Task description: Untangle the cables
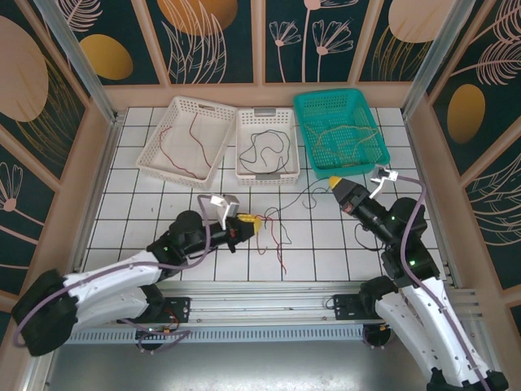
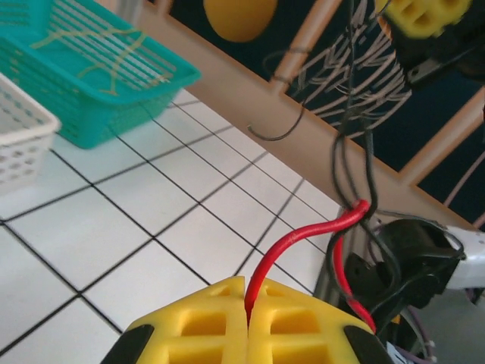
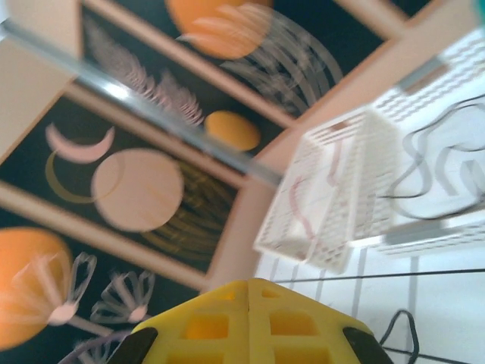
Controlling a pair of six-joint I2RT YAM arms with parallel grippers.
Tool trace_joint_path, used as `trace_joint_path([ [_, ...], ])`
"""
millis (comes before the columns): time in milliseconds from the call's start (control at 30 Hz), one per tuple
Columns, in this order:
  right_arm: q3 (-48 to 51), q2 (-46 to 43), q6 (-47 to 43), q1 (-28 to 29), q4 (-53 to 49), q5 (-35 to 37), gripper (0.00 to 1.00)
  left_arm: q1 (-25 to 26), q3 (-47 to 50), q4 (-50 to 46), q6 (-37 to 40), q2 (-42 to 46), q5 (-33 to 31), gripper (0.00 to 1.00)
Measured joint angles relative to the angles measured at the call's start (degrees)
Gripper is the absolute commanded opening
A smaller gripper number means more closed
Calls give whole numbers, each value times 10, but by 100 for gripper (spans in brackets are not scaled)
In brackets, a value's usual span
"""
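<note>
i have the left pincer (image 2: 248, 322) clamped on the red cable (image 2: 303, 231), which rises from its tips and hooks across the black cable (image 2: 339, 163) above the counter (image 2: 136, 227). the right pincer (image 1: 335, 182) is pressed shut as well. the black cable climbs toward it, but i can't tell whether it's pinched there. i judge we're mid-separation of a red-black tangle. next i'd draw the pincers apart slowly, watching for the crossing to slip free, then carry red to the left white basket (image 1: 175, 110).
</note>
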State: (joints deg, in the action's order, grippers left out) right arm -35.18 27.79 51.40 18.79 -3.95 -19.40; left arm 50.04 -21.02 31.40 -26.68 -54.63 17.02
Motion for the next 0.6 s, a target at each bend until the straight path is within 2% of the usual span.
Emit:
trace_joint_path([
  [200, 31, -8, 11, -107, -42, 2, 0, 0, -10, -145, 3, 130, -97, 0],
  [600, 103, -7, 32, -273, -71, -57, 0, 0, -157, -428, 3, 228, -299, 0],
])
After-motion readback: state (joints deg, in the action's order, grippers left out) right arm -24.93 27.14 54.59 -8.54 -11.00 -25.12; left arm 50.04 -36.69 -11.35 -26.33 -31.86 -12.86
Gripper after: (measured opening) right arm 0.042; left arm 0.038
